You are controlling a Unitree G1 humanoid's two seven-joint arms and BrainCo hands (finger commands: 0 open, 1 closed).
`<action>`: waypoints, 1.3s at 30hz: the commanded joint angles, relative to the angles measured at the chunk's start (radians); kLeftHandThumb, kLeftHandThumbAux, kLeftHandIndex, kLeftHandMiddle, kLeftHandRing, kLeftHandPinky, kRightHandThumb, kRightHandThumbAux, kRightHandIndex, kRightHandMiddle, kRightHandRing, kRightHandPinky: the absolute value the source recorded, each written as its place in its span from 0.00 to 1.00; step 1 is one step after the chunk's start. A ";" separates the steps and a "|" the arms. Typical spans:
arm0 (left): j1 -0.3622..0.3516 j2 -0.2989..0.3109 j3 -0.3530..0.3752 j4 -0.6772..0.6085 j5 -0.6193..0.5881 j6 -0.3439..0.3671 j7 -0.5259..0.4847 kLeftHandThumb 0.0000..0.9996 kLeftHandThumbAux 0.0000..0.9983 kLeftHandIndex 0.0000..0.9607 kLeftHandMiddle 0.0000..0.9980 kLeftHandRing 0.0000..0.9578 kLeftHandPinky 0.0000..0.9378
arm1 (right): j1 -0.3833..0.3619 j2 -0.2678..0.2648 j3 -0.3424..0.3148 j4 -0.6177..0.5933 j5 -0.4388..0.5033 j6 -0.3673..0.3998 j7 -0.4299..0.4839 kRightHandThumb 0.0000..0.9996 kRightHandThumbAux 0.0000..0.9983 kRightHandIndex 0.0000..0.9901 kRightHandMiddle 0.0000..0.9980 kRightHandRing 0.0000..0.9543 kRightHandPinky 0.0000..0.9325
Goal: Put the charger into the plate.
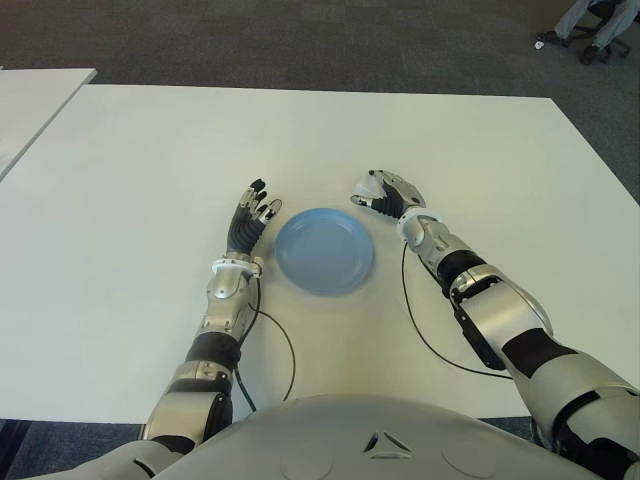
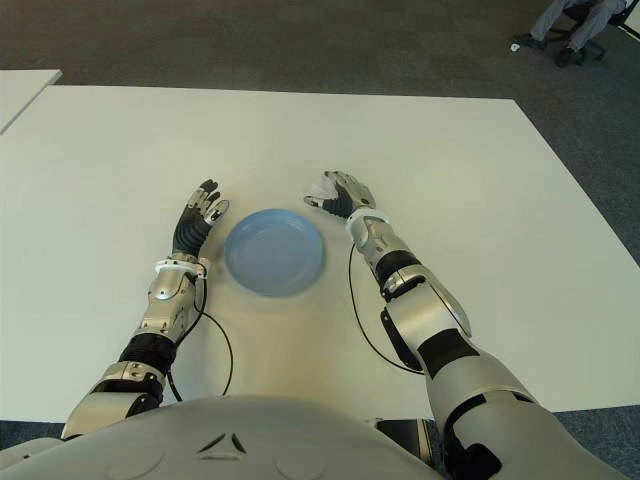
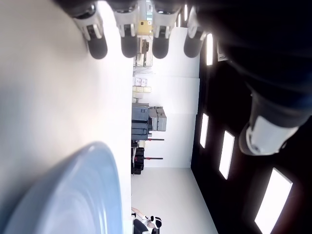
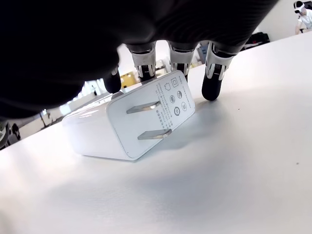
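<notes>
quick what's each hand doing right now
Left hand: open, holding nothing, left of the blue plate.
Right hand: fingers spread, at the white charger on the table.

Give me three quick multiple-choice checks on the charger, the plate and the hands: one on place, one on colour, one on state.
1. Where is the charger?
A. in the plate
B. on the table under the right hand
C. in the left hand

2. What colour is the plate?
A. blue
B. red
C. white

3. How is the left hand?
A. shut on the charger
B. fingers extended, holding nothing
C. inside the plate

Key:
1 B: the right wrist view shows the charger lying on the white table, the right hand fingers at it, prongs showing.
2 A: both eye views show a blue plate between the hands, nothing in it.
3 B: it shows left of the plate, fingers straight.
</notes>
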 commanded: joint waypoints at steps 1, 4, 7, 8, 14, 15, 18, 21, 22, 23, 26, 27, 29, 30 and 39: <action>0.026 -0.005 0.000 0.001 -0.005 0.020 -0.018 0.00 0.57 0.00 0.00 0.00 0.01 | 0.066 0.024 -0.004 0.046 0.014 0.027 0.051 0.30 0.23 0.00 0.00 0.00 0.00; 0.029 -0.004 -0.001 -0.004 -0.006 0.021 -0.021 0.00 0.57 0.00 0.00 0.00 0.01 | 0.069 0.025 -0.015 0.051 0.026 0.032 0.059 0.29 0.24 0.00 0.00 0.00 0.00; 0.031 -0.002 -0.002 -0.006 -0.003 0.021 -0.021 0.00 0.57 0.00 0.00 0.00 0.01 | 0.073 0.026 -0.027 0.057 0.039 0.033 0.060 0.28 0.25 0.00 0.00 0.00 0.00; 0.031 -0.002 -0.002 -0.007 -0.002 0.021 -0.021 0.00 0.56 0.00 0.00 0.00 0.00 | 0.074 0.026 -0.030 0.059 0.042 0.033 0.059 0.28 0.26 0.00 0.00 0.00 0.00; 0.032 0.000 -0.002 -0.008 0.003 0.018 -0.017 0.00 0.56 0.00 0.00 0.00 0.00 | 0.076 0.024 -0.041 0.064 0.049 0.034 0.051 0.24 0.33 0.00 0.00 0.00 0.00; 0.032 0.000 -0.002 -0.008 0.003 0.019 -0.016 0.00 0.56 0.00 0.00 0.00 0.00 | 0.077 0.022 -0.042 0.065 0.050 0.033 0.049 0.24 0.33 0.00 0.00 0.00 0.00; 0.032 0.000 -0.001 -0.009 0.004 0.021 -0.013 0.00 0.55 0.00 0.00 0.00 0.01 | 0.077 0.010 -0.041 0.067 0.047 0.027 0.046 0.21 0.38 0.00 0.00 0.00 0.00; 0.032 0.000 -0.001 -0.009 0.005 0.023 -0.012 0.00 0.55 0.00 0.00 0.00 0.01 | 0.073 -0.012 -0.034 0.065 0.038 0.016 0.051 0.19 0.40 0.00 0.00 0.00 0.00; 0.032 0.000 -0.001 -0.009 0.004 0.023 -0.012 0.00 0.55 0.00 0.00 0.00 0.01 | 0.071 -0.023 -0.030 0.064 0.034 0.010 0.054 0.18 0.42 0.00 0.00 0.00 0.00; 0.032 0.000 0.000 -0.009 0.004 0.024 -0.012 0.00 0.55 0.00 0.00 0.00 0.01 | 0.068 -0.041 -0.022 0.060 0.025 -0.001 0.060 0.17 0.43 0.00 0.00 0.00 0.00; 0.033 0.000 0.000 -0.009 0.004 0.025 -0.011 0.00 0.56 0.00 0.00 0.00 0.01 | 0.064 -0.071 -0.006 0.055 0.012 -0.023 0.068 0.14 0.46 0.00 0.00 0.00 0.00; 0.033 0.000 0.000 -0.010 0.004 0.026 -0.011 0.00 0.56 0.00 0.00 0.00 0.01 | 0.063 -0.086 0.002 0.051 0.004 -0.036 0.070 0.14 0.46 0.00 0.00 0.00 0.00; 0.034 0.000 0.001 -0.011 0.003 0.026 -0.011 0.00 0.56 0.00 0.00 0.00 0.01 | 0.059 -0.124 0.017 0.035 -0.010 -0.068 0.076 0.12 0.48 0.00 0.00 0.00 0.00; 0.034 0.000 0.001 -0.012 0.002 0.027 -0.011 0.00 0.56 0.00 0.00 0.00 0.01 | 0.057 -0.145 0.024 0.024 -0.016 -0.087 0.080 0.11 0.48 0.00 0.00 0.00 0.00; 0.033 0.005 0.006 -0.008 0.001 0.028 -0.013 0.00 0.56 0.00 0.00 0.00 0.01 | 0.063 -0.261 0.059 -0.071 -0.049 -0.187 0.108 0.05 0.50 0.00 0.00 0.00 0.00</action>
